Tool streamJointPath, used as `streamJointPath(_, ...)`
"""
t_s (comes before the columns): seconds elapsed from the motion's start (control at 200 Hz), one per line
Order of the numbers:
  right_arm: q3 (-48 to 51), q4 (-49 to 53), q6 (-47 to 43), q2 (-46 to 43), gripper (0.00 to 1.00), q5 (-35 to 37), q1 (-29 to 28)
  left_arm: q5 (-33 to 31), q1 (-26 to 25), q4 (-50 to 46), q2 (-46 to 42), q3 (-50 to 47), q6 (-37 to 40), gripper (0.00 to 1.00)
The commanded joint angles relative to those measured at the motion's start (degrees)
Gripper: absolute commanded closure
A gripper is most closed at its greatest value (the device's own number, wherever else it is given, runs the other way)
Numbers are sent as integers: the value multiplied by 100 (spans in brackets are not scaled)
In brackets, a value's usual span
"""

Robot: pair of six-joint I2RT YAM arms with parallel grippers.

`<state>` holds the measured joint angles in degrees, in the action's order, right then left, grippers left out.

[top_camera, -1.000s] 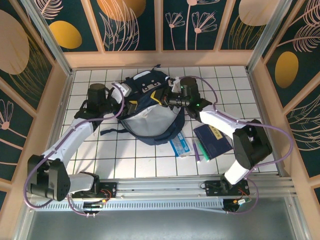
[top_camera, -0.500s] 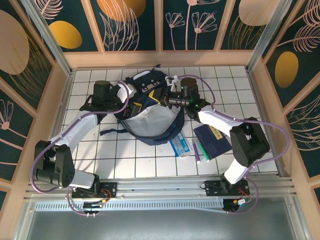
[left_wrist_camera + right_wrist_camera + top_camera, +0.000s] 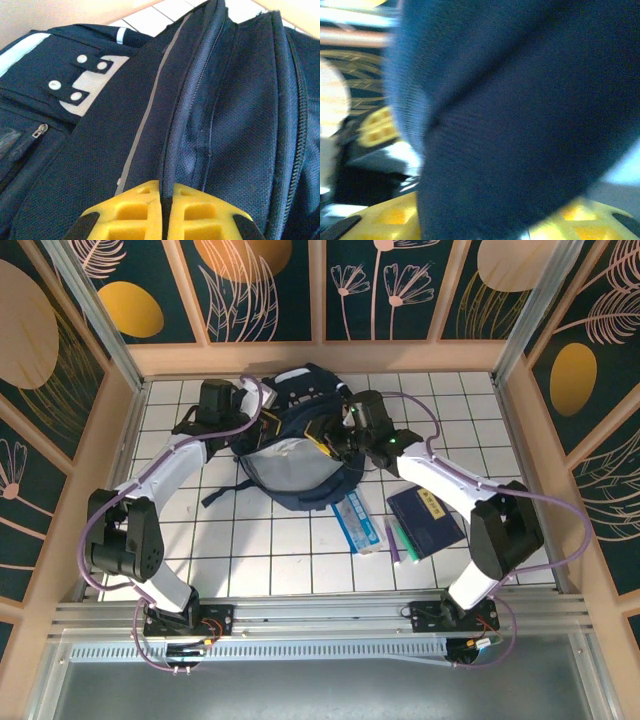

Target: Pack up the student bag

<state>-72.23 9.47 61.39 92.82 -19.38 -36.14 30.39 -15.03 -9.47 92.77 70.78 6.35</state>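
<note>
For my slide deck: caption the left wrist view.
Close-up: left end effector clamped on a fabric edge of the navy student bag.

White tiled table (image 3: 270, 550) with dark grid lines, and the student bag (image 3: 290, 465) sprawls across its far middle, a strap trailing left onto the tiles. Nearer on the right lies a flat dark-blue book (image 3: 427, 520), slim pens (image 3: 395, 540) just beside it, then a clear packet (image 3: 358, 525) near the bag's edge.
</note>
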Motion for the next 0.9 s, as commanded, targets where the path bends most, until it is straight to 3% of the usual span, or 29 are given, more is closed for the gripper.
streamJointPath(0.0,-216,1875,355,-293,63,1325,-114,-245,19,414,-366,-20,-1507,100)
streamJointPath(0.055,-203,1891,396,-325,69,1182,-96,-443,-80,362,-479,-144,-1653,100)
streamJointPath(0.18,-253,1905,569,-382,70,805,-60,-846,-274,306,-674,-385,-1923,100)
streamJointPath(0.33,-325,1934,819,-381,65,776,-120,-1060,-343,169,-677,-416,-2783,100)
streamJointPath(0.47,-340,1580,1266,-307,59,621,-258,-1313,-618,222,-712,-567,-2830,100)
streamJointPath(0.776,-745,1908,1912,125,55,1218,-611,-1466,-903,433,-793,-801,-3195,100)
streamJointPath(0.896,-651,2006,1944,408,62,1169,-615,-1421,-958,555,-822,-897,-3410,100)
